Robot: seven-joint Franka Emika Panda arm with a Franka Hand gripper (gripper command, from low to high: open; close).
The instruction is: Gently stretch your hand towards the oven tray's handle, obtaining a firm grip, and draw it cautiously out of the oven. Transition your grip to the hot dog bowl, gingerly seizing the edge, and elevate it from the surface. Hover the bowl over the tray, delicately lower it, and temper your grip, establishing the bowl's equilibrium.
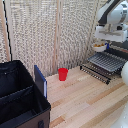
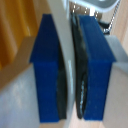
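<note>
The small white hot dog bowl with yellow-orange pieces hangs in the air over the back left part of the dark wire oven tray, seen from the exterior view. The tray is drawn out, its thin front handle bar toward the table's middle. The dark oven stands behind it at the exterior view's right edge. My gripper holds the bowl by its rim. In the wrist view my gripper is shut, its blue fingers pressing a thin pale edge, the bowl's rim.
A red plastic cup stands on the wooden table left of the tray in the exterior view. A big black fabric case with a blue flat item fills the lower left. A woven screen stands behind.
</note>
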